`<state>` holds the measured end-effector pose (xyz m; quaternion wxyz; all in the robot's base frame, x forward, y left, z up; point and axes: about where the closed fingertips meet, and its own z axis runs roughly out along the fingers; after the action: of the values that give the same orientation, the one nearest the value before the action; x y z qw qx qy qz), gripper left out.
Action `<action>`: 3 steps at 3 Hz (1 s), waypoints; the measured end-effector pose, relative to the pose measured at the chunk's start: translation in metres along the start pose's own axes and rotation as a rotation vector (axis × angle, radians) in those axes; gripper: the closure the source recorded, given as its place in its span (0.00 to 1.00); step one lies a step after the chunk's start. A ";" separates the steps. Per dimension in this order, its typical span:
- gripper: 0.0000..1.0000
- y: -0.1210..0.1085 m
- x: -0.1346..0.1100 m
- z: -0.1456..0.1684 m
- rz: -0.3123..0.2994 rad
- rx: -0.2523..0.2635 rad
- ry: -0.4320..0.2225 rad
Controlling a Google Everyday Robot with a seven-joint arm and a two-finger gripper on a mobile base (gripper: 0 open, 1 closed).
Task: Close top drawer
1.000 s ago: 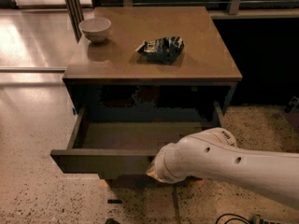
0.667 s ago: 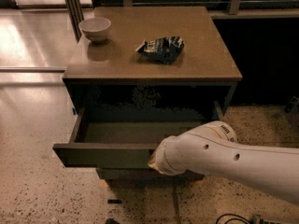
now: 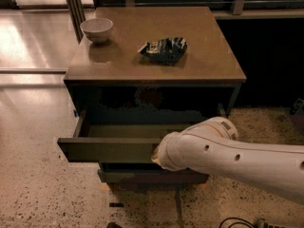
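The top drawer (image 3: 107, 148) is a wide, shallow dark brown drawer, pulled partly out of the cabinet (image 3: 156, 68). A strip of its grey-olive floor (image 3: 123, 131) shows. My white arm (image 3: 228, 158) reaches in from the right, and its end rests against the middle of the drawer's front panel. The gripper (image 3: 156, 156) is at that end, pressed to the panel and mostly hidden behind the arm.
A white bowl (image 3: 97, 29) and a crumpled dark snack bag (image 3: 164, 49) sit on the cabinet top. A slimmer lower drawer front (image 3: 147, 175) sticks out under the top drawer. Speckled floor lies around; cables lie at the bottom right.
The drawer has slid inward; less of its floor shows now. My arm has moved forward with the front panel toward the cabinet.
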<state>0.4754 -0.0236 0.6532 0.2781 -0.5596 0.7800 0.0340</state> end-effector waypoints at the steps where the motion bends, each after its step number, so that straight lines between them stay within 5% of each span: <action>1: 1.00 -0.012 -0.003 0.003 -0.009 0.032 -0.002; 3: 1.00 -0.054 -0.010 0.009 -0.031 0.118 -0.003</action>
<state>0.5292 -0.0316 0.6641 0.3125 -0.5541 0.7714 -0.0155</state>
